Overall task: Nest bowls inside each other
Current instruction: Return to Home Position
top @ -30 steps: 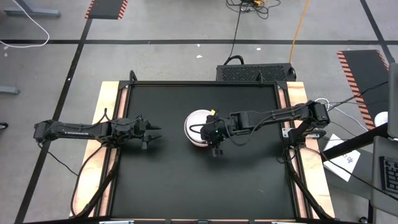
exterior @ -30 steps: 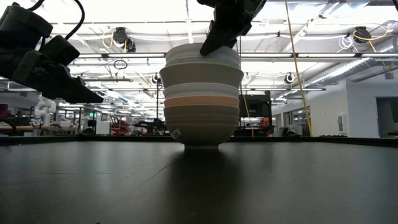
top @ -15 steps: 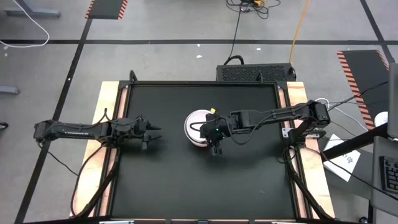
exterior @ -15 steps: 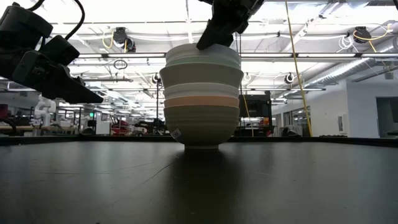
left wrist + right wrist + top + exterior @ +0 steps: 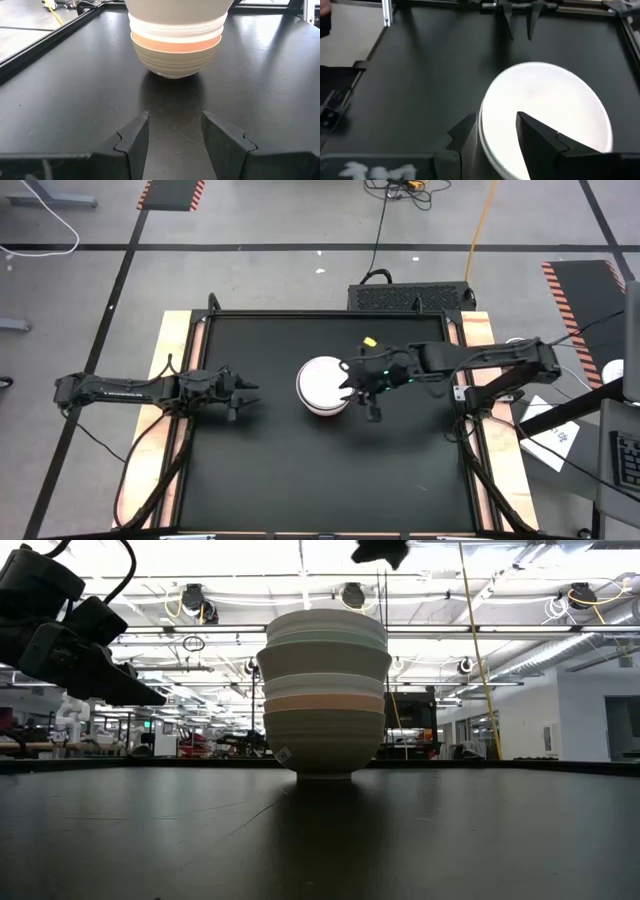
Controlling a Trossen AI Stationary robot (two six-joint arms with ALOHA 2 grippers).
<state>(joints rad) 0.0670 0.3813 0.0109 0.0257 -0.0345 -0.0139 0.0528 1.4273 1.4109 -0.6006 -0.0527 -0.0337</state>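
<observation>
Up and away goes my right pincer [image 5: 356,383]! A moment ago it sat over the rim of the stack of bowls [image 5: 318,392]. From above, it now hangs just off the stack's right side, clear of the top white bowl [image 5: 322,380]. My left pincer [image 5: 245,393] hasn't budged, waiting well off to the left over the black table [image 5: 260,470] and pointing at the stack.

Down at table level, all six stand nested and upright. From the bottom up, that's the olive-grey bowl [image 5: 325,745], orange-coral bowl [image 5: 325,702], lower white bowl [image 5: 325,685], wider beige bowl [image 5: 325,660], mint green bowl [image 5: 325,638], and the top white one. My right pincer [image 5: 380,550] is only a dark scrap at the upper edge, above the stack and not touching it. The left pincer [image 5: 140,692] floats off to one side, above the table.

On my left wrist camera, the left pincer [image 5: 175,117] has its fingers apart with nothing between them. The stack [image 5: 175,40] is dead ahead.

On my right wrist camera, the right pincer [image 5: 495,120] is spread and empty, with the top white bowl's hollow [image 5: 545,110] beneath it. The left pincer [image 5: 517,20] faces it from across the table.
</observation>
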